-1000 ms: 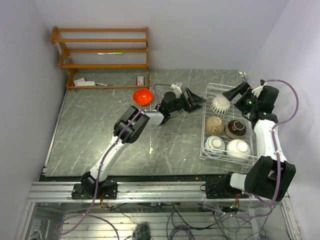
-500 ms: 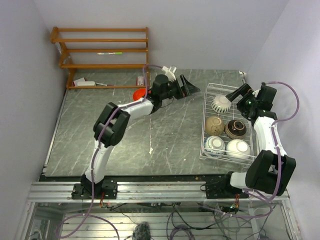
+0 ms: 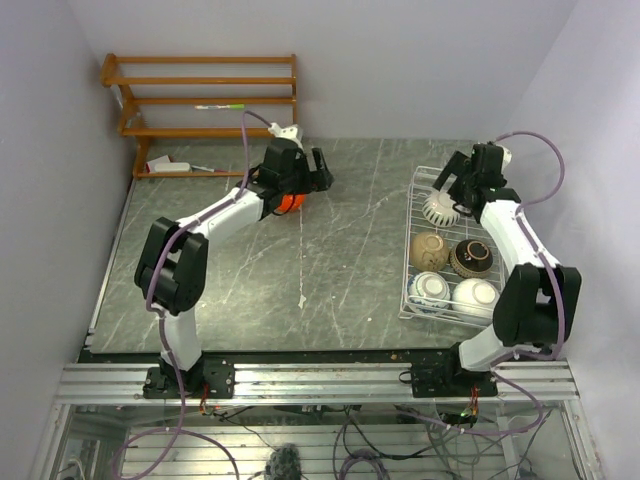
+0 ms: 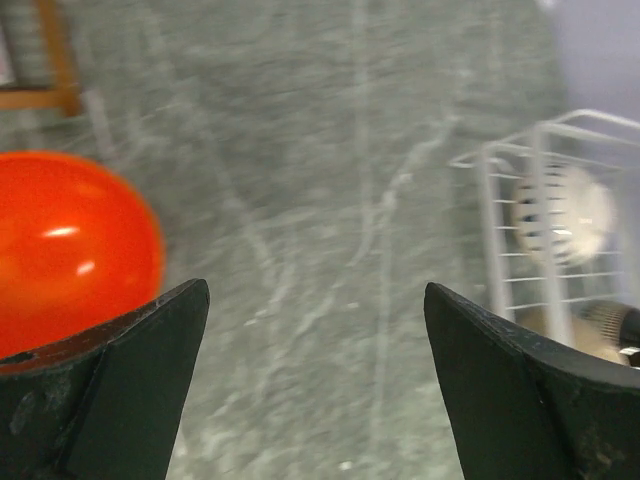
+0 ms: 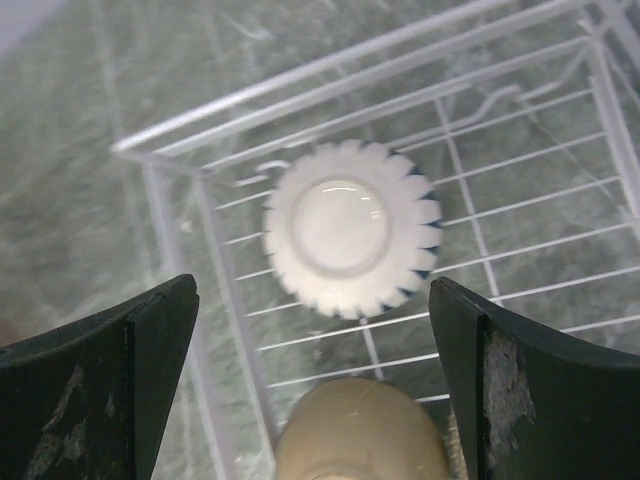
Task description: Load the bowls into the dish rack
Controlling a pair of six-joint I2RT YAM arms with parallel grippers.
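Your desk (image 3: pixel 200 270) is a grey-green slab with pale marble veining. It is closed in by plain lilac-white walls (image 3: pixel 400 60), and a brown wooden shelf unit (image 3: pixel 200 81) stands in the far left corner. The small items on the shelf's bottom board are too small for you to read any label.

The dish rack (image 3: pixel 409 240) sits on the right side of the desk, its long axis running from the near edge toward the back wall. It holds five bowls. A ribbed white bowl (image 5: pixel 350 227) with blue tips lies alone at the far end, with its foot ring turned up toward your right wrist camera. Behind it come a tan bowl (image 3: pixel 429 250) and a brown bowl (image 3: pixel 471 258) side by side. Nearest you are a blue-and-white bowl (image 3: pixel 430 290) and a plain white bowl (image 3: pixel 476 297). These four look mouth-down.

The orange-red bowl (image 4: pixel 70 250) rests on the bare desk near the shelf, mouth up and well apart from the rack.

Your left claw (image 4: pixel 312 295) is just beside it, its fingers spread wide and holding nothing. Your right claw (image 5: pixel 312 290) hangs over the ribbed bowl, also spread wide and empty.
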